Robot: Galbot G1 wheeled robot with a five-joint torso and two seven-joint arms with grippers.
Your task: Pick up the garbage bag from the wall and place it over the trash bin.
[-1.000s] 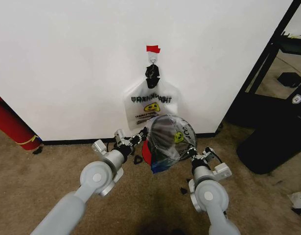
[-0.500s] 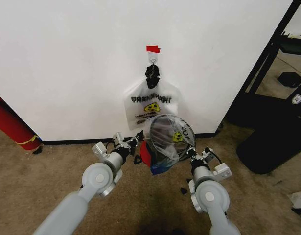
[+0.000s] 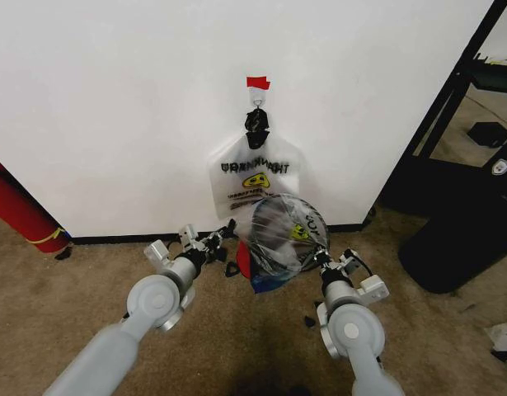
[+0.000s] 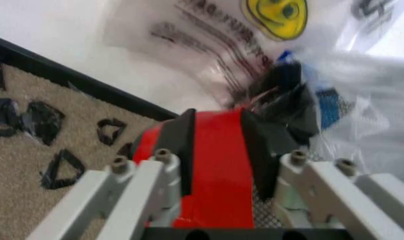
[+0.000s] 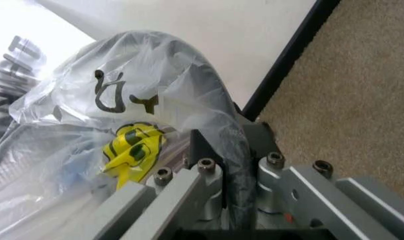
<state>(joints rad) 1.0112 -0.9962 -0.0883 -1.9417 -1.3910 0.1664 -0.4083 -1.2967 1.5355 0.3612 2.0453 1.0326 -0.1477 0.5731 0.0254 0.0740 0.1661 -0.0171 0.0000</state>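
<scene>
The garbage bag (image 3: 282,235) was draped over the trash bin (image 3: 246,260), its rim pinched by the right hand (image 3: 321,257); the left hand (image 3: 223,236) (nearer the uncovered side) was partly open.

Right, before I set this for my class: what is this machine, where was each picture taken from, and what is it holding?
It is a wheeled robot with two arms ending in grippers. The wide picture comes from a camera on its head; the other two from cameras on its wrists. On the carpet by a white wall stands a small black trash bin with something red at its rim, a clear garbage bag draped over it. The right gripper pinches the bag at the bin's rim. The left gripper sits open beside the bin's rim. A similar bag hangs from a hook on the wall.
</scene>
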